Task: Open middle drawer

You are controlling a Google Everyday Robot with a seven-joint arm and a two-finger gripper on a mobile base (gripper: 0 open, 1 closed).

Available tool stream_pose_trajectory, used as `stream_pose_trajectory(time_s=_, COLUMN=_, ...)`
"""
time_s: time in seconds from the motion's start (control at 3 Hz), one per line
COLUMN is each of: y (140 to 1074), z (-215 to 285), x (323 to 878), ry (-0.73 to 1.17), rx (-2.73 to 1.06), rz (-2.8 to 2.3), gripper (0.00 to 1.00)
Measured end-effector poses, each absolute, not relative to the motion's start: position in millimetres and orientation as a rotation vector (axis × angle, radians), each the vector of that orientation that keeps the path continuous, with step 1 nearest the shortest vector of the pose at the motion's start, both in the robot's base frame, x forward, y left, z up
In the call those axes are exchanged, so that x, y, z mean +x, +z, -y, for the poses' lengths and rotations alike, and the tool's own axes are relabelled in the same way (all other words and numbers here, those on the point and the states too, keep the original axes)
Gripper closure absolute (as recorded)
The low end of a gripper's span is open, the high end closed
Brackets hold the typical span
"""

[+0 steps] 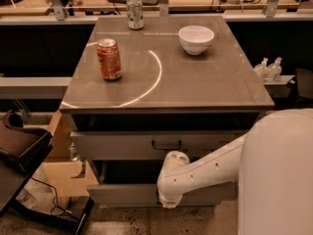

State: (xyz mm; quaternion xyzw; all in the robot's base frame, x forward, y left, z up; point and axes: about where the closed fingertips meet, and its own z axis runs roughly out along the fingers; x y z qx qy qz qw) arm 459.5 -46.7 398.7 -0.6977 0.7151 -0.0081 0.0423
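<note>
The white arm (210,170) reaches left, wrist bent down, claw (167,199) low beneath it, mostly hidden.

The single camera looked from high on the robot's own side, facing forward and steeply down over the counter (195,89). It sat close. The robot's white body (279,175) filled the lower right corner, and the arm (210,170) reached leftward from it across the drawer fronts under the counter's near edge. The hand was hidden behind the arm's rounded joint (174,161), low down by the middle drawer (122,194). Desks crossed the far top edge.
</note>
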Motion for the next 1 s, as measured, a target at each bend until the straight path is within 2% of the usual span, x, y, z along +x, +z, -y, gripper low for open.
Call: stream_pose_trajectory(time_s=1.0, y=422, z=51, x=431, ry=-0.079, rx=-2.105, rz=-2.195, gripper=1.00)
